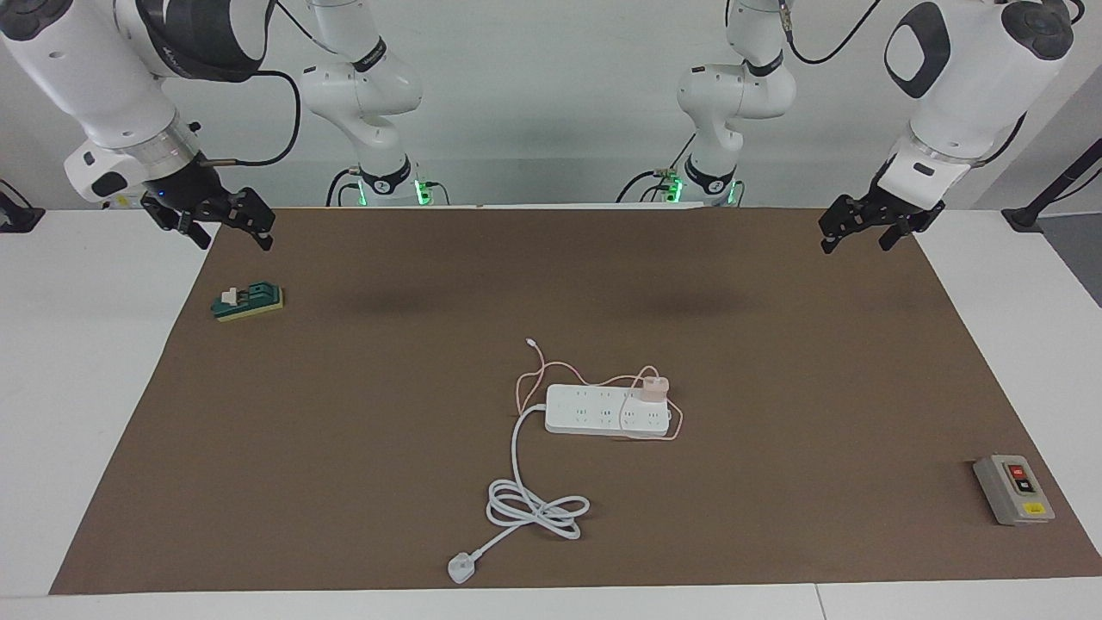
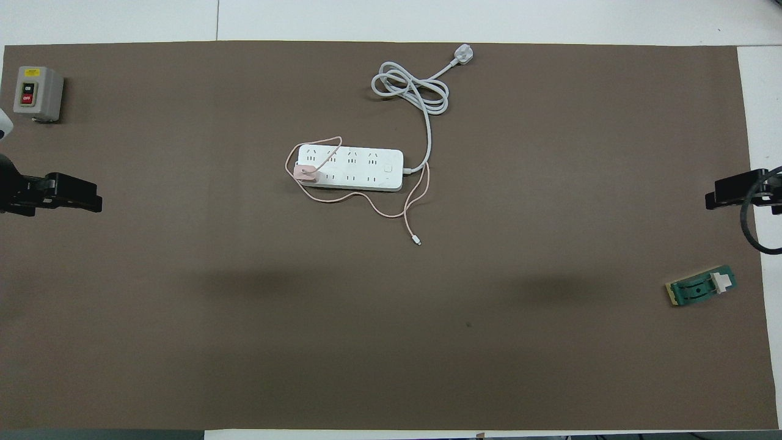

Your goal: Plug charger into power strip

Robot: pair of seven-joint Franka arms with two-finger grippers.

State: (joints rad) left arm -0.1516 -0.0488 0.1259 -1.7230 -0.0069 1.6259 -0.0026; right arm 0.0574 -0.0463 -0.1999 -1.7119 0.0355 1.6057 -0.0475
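Note:
The white power strip (image 1: 594,412) lies flat in the middle of the brown mat. The pale pink charger (image 1: 652,387) stands on the strip's end toward the left arm, in the row nearer to the robots; its prongs are hidden beneath it. Its thin pink cable (image 2: 366,205) loops around the strip, and the free tip lies on the mat nearer to the robots. My left gripper (image 1: 857,243) hangs open and empty over the middle of the mat's edge at its own end. My right gripper (image 1: 231,239) hangs open and empty over the middle of the opposite edge. Both arms wait.
The strip's thick white cord (image 1: 538,508) coils farther from the robots and ends in a white three-pin plug (image 1: 461,568) at the mat's edge. A grey button box (image 1: 1014,489) sits toward the left arm's end. A small green block (image 1: 248,301) lies below the right gripper.

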